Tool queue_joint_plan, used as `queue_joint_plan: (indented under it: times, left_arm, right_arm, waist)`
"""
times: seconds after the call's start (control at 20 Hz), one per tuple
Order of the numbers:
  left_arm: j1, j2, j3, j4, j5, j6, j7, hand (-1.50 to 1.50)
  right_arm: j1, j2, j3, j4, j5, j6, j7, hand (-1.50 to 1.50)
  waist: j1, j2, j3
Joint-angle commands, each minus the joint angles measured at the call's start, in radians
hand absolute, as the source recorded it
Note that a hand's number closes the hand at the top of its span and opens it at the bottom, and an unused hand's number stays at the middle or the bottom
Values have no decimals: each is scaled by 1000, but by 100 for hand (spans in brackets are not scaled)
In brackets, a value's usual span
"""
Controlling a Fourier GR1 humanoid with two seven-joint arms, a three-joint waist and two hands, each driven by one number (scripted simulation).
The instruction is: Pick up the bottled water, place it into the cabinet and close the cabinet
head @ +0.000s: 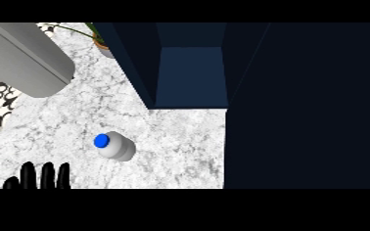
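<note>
Head view: the bottled water point(115, 146), blue cap up, stands on the marble counter point(180, 151), apart from the open dark-blue cabinet point(192, 73) and nearer the view's lower left. The left hand point(48, 176) rests at the lower left edge, fingers straight and up, holding nothing, near the bottle but not touching it.
</note>
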Motion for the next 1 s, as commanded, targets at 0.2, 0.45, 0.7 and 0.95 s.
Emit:
queue_joint_plan:
  times: [0.2, 0.45, 0.7, 0.95]
  left_arm:
    - [6, 29, -14, 35, -7, 80, -64, -150]
    - [25, 67, -21, 10, -4, 103, -49, -150]
    - [-27, 63, 106, 14, 109, 90, 6, -150]
    - [-57, 47, 227, 139, 324, 66, -127, -150]
  right_arm:
    - [177, -21, -48, -181, -103, 71, -18, -150]
    - [242, -25, -37, -201, -85, 103, -57, -150]
    - [311, -42, -87, -183, -127, 157, -144, -150]
    - [362, -3, -21, -204, -72, 151, -158, -150]
  waist:
    - [-9, 1, -2]
    - [-8, 1, -2]
    - [-16, 3, -2]
    - [-11, 1, -4]
